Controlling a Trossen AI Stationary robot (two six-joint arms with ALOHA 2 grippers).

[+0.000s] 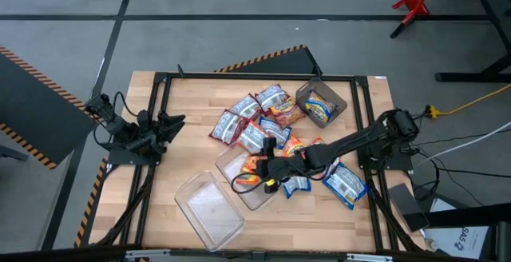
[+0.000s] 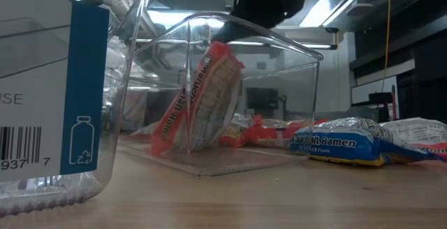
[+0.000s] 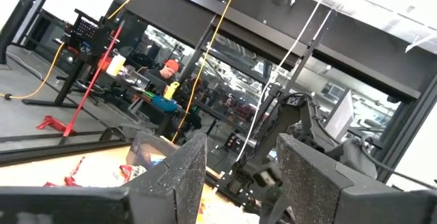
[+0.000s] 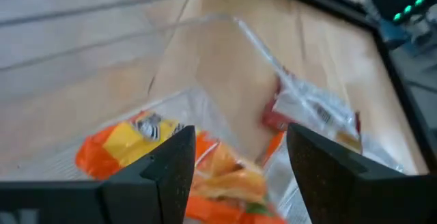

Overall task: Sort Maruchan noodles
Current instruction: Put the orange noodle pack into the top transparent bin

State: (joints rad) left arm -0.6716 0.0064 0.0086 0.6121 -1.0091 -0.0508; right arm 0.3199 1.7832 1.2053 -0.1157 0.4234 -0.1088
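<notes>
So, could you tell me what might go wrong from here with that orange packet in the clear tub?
The orange packet leans upright against the wall of the clear tub; it may tip over or catch the right gripper just above it. That gripper hangs close to the tub's rim, so it could nudge the light tub across the table.

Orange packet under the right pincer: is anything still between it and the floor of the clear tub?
Nothing visible. The orange packet is already inside the clear tub, leaning on edge on its floor. The right pincer stands open just above it. The left pincer waits at the table's left edge.
</notes>
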